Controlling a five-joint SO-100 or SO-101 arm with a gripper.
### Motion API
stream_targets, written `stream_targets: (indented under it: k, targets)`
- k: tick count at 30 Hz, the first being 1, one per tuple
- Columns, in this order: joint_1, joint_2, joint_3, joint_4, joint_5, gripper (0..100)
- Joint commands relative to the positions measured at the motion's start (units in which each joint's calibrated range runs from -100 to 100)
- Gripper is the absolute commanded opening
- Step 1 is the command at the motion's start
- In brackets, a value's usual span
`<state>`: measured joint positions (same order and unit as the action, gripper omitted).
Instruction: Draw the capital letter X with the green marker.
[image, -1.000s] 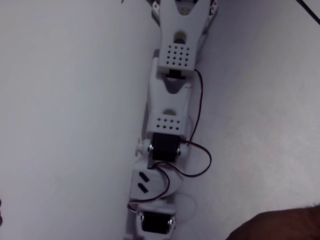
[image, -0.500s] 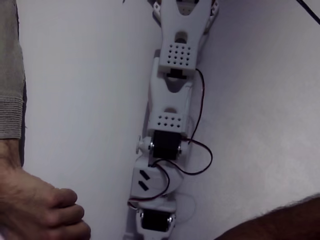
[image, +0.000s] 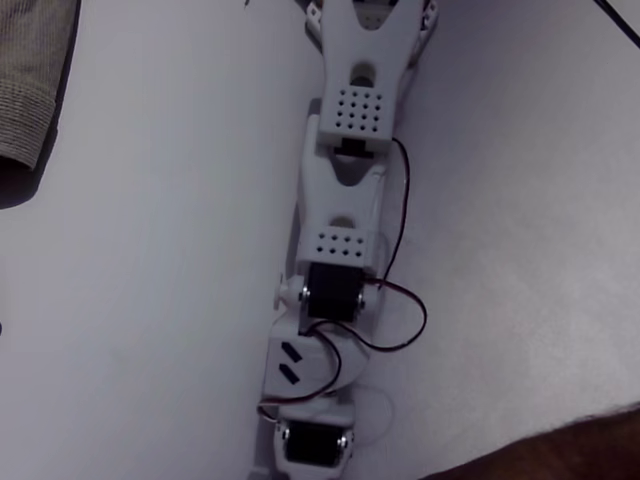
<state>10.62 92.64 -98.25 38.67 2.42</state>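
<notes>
The fixed view looks down on a white arm (image: 340, 250) that runs from the top edge of the picture to the bottom edge, a little left of the middle. It lies over a pale white desk (image: 150, 300). The upper links carry two plates with small round holes, one plate (image: 356, 112) near the top and another plate (image: 341, 247) below it. Under the second plate sits a black motor block (image: 331, 294), and a second black motor (image: 312, 446) shows at the bottom edge. A thin red and black cable (image: 400, 215) goes down the right side of the arm, makes a loop to the right of the first motor, and comes back under it.

The hand of the arm is outside the picture, past the bottom edge, so I cannot tell if it is spread or pressed together. The green marker is not visible in this view.

In the top left corner a piece of grey-brown knitted sleeve (image: 35, 75) with a ribbed cuff enters the picture. In the bottom right corner there is a dark brown shape (image: 560, 455), too blurred to name.
</notes>
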Motion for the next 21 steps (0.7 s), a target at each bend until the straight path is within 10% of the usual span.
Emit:
stream_targets:
  k: [1, 13, 21]
  targets:
    - [-1.15, 0.66, -1.75, -9.70, -2.30, 2]
    - [0.57, 2.33, -1.75, -16.48, 1.22, 0]
    - [5.61, -16.50, -1.75, 28.15, 6.59, 1]
